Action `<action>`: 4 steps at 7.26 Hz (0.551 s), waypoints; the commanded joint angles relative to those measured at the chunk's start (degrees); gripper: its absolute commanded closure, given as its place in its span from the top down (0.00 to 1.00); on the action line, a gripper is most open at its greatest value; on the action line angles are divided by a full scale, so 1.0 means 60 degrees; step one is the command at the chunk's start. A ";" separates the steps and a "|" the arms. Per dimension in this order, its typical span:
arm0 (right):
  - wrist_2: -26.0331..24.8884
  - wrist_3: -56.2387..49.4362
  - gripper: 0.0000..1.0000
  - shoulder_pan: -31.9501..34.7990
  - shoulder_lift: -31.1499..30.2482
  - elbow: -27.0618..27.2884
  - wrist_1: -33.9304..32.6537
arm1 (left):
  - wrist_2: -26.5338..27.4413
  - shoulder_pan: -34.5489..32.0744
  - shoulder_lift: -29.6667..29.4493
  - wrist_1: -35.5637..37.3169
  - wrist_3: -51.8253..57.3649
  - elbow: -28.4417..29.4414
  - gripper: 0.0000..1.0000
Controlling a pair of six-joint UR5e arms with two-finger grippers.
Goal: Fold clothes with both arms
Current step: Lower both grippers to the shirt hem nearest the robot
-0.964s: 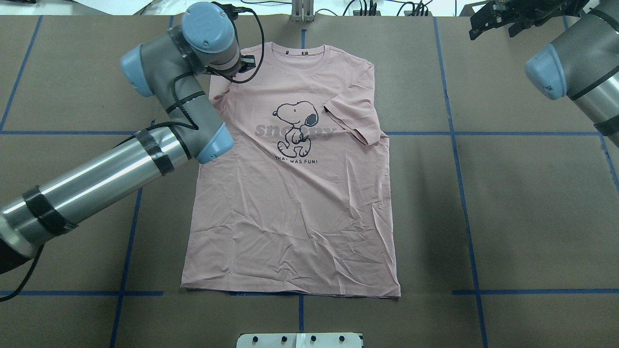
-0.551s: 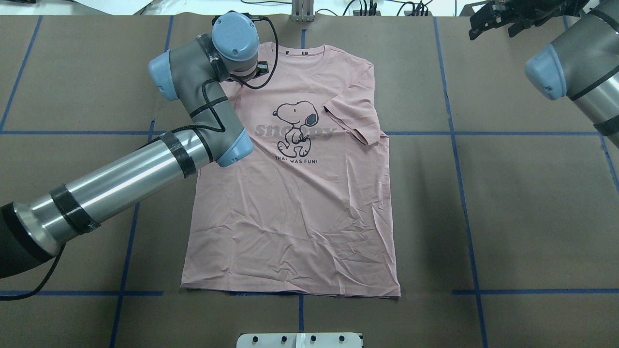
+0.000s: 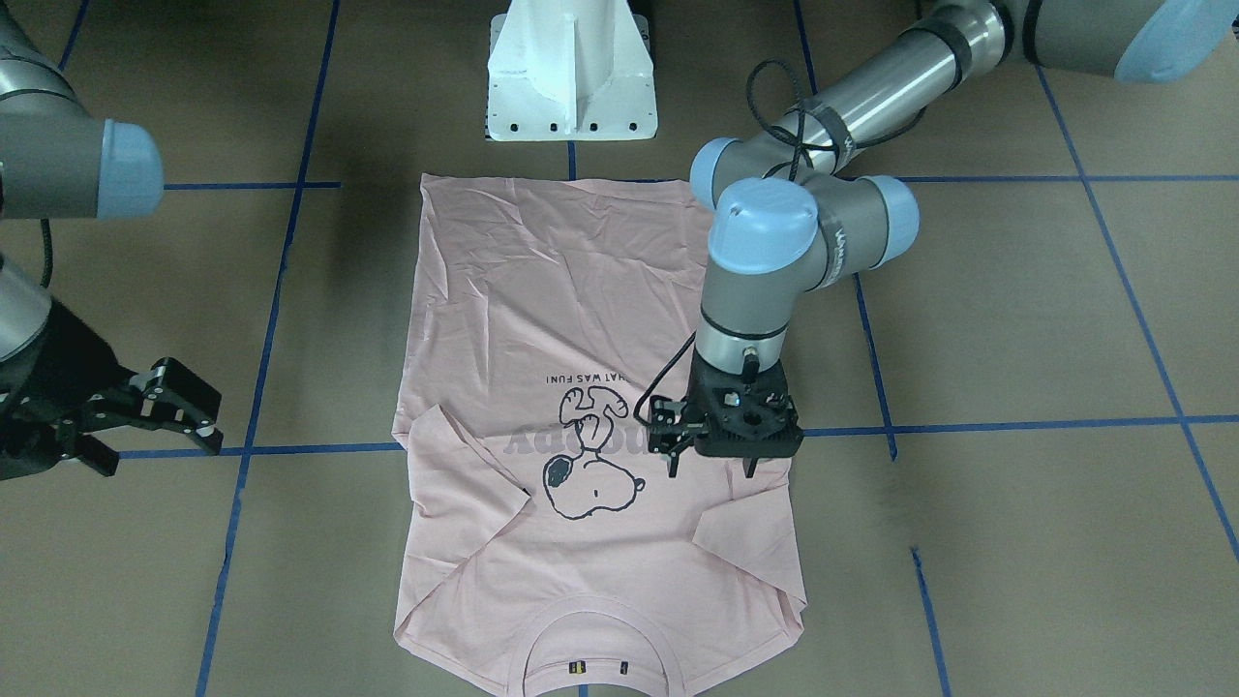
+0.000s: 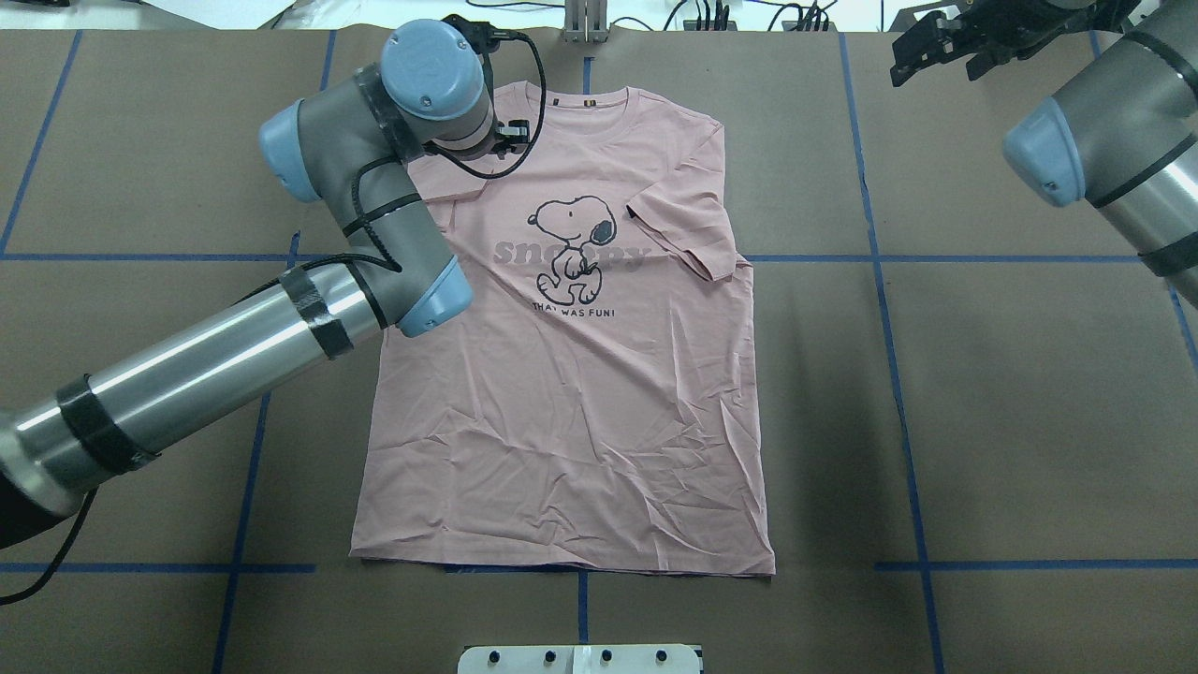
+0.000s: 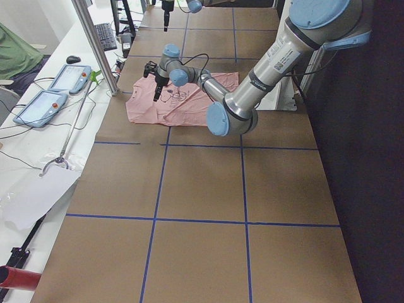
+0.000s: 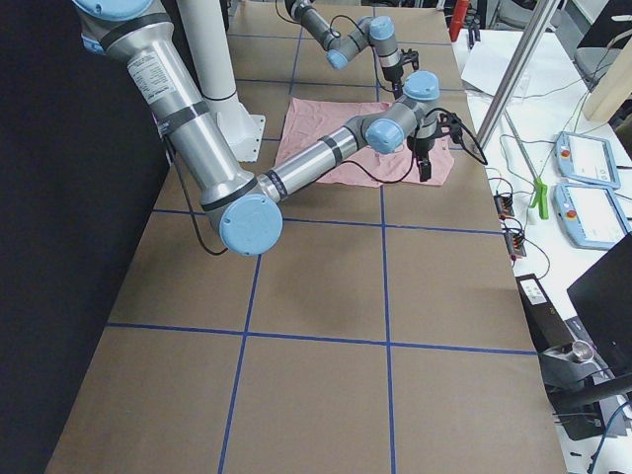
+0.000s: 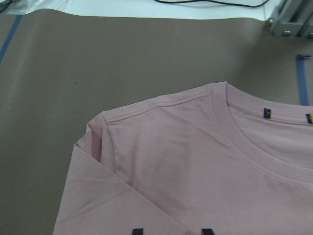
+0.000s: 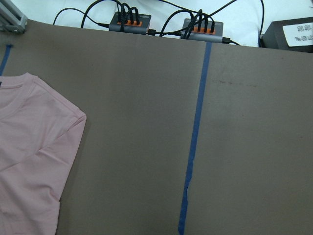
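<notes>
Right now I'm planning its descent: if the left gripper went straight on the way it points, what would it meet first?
Probably the folded-in sleeve of the T-shirt, directly under the left gripper; gap unclear.

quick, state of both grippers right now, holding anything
Left gripper: open, holding nothing, poised over the T-shirt near its sleeve.
Right gripper: open, empty, off to the side of the T-shirt.

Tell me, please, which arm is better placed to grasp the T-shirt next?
Probably the left: the left gripper hangs open above the T-shirt, at its folded sleeve, while the right gripper is off the fabric.
</notes>
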 commanded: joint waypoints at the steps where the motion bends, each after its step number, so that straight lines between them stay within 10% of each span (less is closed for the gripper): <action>1: -0.1556 0.3183 1.00 -0.2135 -0.1102 0.2388 -0.0084 | -0.0765 0.0070 0.1962 0.0367 -0.0029 -0.3225 1.00; 4: -0.5213 0.7375 0.87 -0.6571 -0.2821 0.4962 -0.0288 | -0.0815 0.1661 0.4267 0.0356 -0.1851 -0.6091 1.00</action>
